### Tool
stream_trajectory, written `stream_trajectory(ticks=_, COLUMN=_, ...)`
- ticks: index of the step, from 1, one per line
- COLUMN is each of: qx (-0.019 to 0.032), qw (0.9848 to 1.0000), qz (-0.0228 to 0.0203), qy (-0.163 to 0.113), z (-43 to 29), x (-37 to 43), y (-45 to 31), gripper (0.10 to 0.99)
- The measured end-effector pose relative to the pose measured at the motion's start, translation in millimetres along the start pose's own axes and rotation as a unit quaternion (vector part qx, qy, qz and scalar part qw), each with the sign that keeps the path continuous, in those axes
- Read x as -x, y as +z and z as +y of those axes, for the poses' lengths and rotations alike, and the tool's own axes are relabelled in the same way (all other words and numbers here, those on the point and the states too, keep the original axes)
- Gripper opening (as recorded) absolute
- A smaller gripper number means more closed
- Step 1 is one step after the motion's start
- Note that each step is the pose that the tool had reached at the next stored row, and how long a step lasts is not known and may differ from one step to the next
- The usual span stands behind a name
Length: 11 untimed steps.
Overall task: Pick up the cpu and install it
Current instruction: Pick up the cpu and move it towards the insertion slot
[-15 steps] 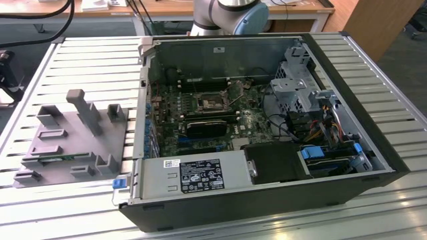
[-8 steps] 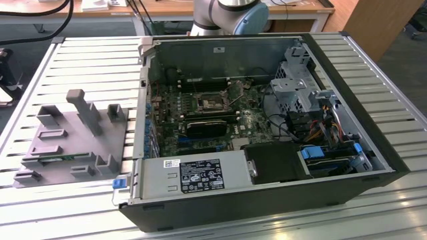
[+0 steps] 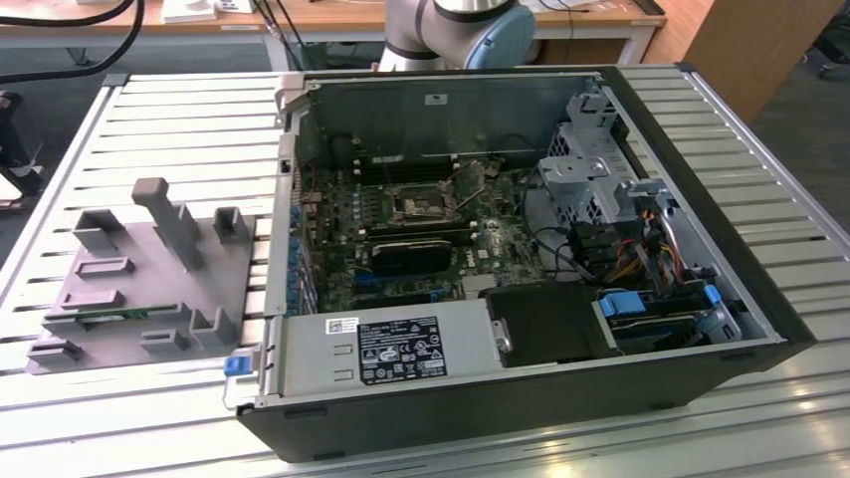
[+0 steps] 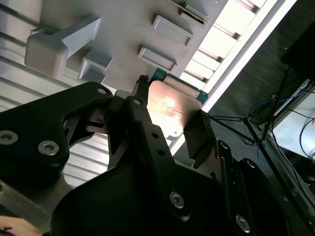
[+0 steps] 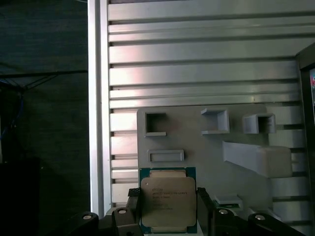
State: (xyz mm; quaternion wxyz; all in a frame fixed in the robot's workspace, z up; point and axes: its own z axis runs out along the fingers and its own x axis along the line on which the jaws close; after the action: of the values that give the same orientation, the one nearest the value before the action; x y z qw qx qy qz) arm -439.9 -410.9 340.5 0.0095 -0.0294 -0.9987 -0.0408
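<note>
**Silver-grey cpu pinched by its thin edges: mind a slip**

Exterior view: you have one open computer case (image 3: 531,398) on one slatted table (image 3: 173,119). One grey plate (image 3: 146,289) with blocks lies at the exterior view's left of the case, and one square socket (image 3: 414,204) sits on the board inside. The case wall stands between plate and socket, so I think a low path could knock the chip against it.

First wrist view: one cpu (image 5: 167,201) sits over the grey plate in the one gripper (image 5: 168,194). Its two fingers (image 5: 134,201) are narrow and press on two opposite edges. Near it you count three square pockets, one flat frame and one long block. The hold is on thin edges only, so in my judgement a jerk may tilt or drop the cpu.

Second wrist view: the metal top shines between the fingertips. Whether the cpu is clear of the plate, I cannot tell. If a corner catches there, it may twist in the grip.
</note>
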Motion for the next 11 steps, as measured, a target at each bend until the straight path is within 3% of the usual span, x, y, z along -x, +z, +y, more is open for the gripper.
stream_trajectory(ticks=11, qx=0.0000, qw=1.0000, qz=0.0001, qy=0.000, z=0.4, x=-0.1, y=-5.2, gripper=0.541)
